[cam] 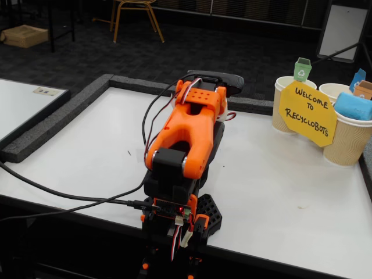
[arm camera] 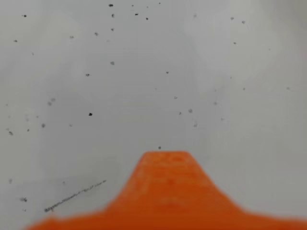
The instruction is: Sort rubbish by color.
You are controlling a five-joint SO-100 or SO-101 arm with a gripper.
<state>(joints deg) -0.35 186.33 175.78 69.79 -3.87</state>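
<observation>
One piece of rubbish shows: a blue block [cam: 353,106] resting in the rightmost beige cup [cam: 346,139] at the table's far right in the fixed view. The orange arm [cam: 189,131] is folded back over its base, and its body hides the gripper there. In the wrist view only one blurred orange finger [arm camera: 165,191] rises from the bottom edge over bare white tabletop. Nothing lies at its tip, and the other finger is out of frame.
Two more paper cups [cam: 285,110] [cam: 334,90] stand behind a yellow "Welcome to Recyclobots" sign [cam: 307,113]. A grey foam border [cam: 55,125] edges the white table [cam: 279,192]. Black cables [cam: 64,197] run left from the base. The tabletop is speckled with dark dots.
</observation>
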